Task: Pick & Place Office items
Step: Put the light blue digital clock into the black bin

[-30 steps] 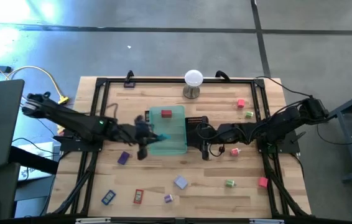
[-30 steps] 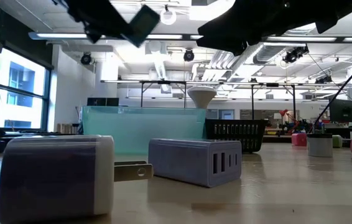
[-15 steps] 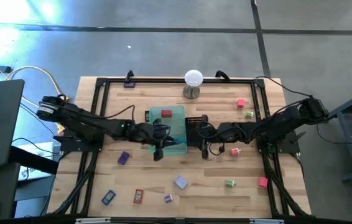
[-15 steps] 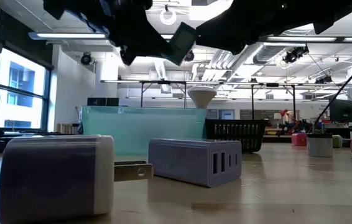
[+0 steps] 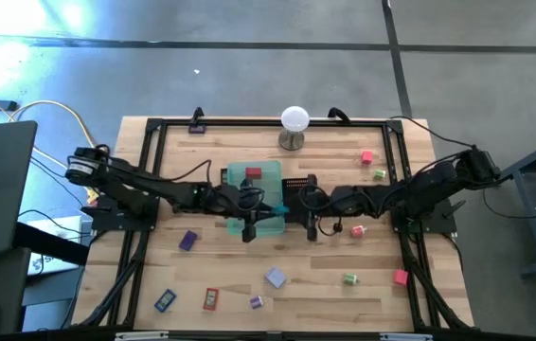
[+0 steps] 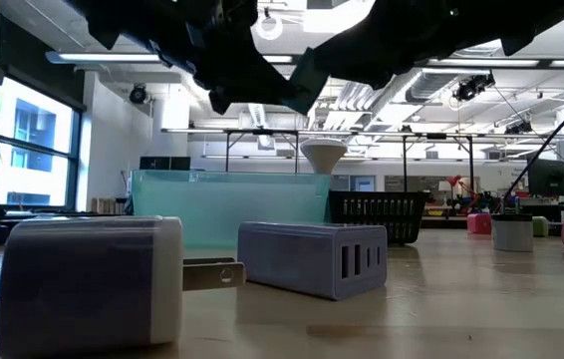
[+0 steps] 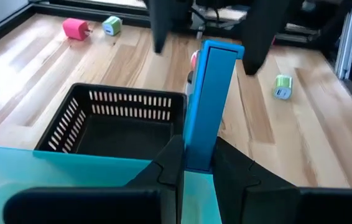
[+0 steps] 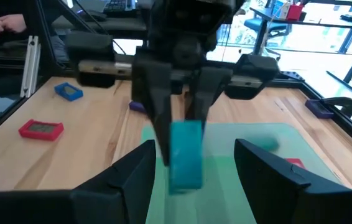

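Observation:
My left gripper (image 5: 268, 209) hovers over the right part of the translucent green tray (image 5: 238, 176) and is shut on a flat blue item (image 7: 210, 99). The item also shows in the right wrist view (image 8: 185, 155). My right gripper (image 5: 308, 210) is open and empty just to the right, facing the left one, in front of the black mesh tray (image 5: 296, 184). A red item (image 5: 254, 172) lies in the green tray. Other small items lie scattered on the table: purple (image 5: 188, 240), lavender (image 5: 275, 277), blue (image 5: 164, 300), pink (image 5: 367, 157), green (image 5: 349, 278). My left gripper pinches the blue item's lower end (image 7: 198, 158) between its two fingers, on its two broad faces. The fingers come level from the table's left. The item sticks out beyond the fingertips, lifted clear above the green tray.
A white ball on a metal stand (image 5: 294, 123) stands at the far middle. A red calculator-like piece (image 5: 210, 299) and a small purple bit (image 5: 256, 301) lie near the front edge. A red block (image 5: 401, 277) lies front right. Black frame rails (image 5: 154, 133) border the table.
My left gripper has gone toward the table's right edge with the blue item, from the green tray's left side to above its right part, close in front of my right gripper. The item has stayed lifted.

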Controlling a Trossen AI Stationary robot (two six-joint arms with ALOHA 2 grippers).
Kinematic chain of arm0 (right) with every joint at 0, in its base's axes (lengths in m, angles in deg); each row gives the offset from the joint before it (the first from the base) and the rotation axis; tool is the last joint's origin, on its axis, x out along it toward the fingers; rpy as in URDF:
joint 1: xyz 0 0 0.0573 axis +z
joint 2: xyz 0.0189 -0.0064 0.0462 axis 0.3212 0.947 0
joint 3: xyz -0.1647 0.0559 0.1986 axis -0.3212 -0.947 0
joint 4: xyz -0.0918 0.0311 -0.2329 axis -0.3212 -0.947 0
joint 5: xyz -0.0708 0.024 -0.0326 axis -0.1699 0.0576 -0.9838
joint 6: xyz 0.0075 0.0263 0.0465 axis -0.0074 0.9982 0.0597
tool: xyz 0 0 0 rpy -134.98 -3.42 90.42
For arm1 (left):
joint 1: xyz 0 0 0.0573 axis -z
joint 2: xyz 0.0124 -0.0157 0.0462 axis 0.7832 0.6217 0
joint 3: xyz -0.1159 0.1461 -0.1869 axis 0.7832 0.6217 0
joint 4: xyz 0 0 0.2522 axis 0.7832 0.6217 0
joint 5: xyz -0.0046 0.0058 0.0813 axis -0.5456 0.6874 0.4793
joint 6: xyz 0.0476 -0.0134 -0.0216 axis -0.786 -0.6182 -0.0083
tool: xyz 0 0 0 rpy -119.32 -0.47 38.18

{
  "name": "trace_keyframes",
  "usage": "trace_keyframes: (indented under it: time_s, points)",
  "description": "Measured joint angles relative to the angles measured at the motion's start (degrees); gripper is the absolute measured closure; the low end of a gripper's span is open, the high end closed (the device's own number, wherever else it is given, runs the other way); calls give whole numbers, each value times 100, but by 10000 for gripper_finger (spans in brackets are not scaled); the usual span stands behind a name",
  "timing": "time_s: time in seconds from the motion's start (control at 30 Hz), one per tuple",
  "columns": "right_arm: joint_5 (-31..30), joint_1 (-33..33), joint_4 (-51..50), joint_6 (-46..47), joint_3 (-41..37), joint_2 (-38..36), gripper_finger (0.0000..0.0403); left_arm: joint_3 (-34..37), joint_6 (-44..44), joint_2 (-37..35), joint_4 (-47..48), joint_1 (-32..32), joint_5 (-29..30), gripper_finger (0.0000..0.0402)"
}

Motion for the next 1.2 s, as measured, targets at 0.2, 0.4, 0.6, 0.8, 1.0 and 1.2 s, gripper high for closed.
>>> trace_keyframes:
  time_s: [0.2,0.4,0.6,0.8,1.0,1.2]
  points:
    - [32,-5,-29,-5,0,0,196,-4,-11,5,-144,-1,2,355]
    - [34,-5,-46,-7,0,0,199,-4,-11,5,-169,-38,2,355]
    - [36,-5,-50,-11,0,0,239,-4,-8,5,-165,-38,9,355]
    - [29,-7,-50,-121,0,0,316,-4,-8,5,-161,-38,12,355]
    - [12,-5,-55,-257,0,0,357,-4,-104,5,-155,-44,-158,345]
    - [25,-3,-58,-244,0,0,357,-4,-151,4,-187,-38,-127,295]
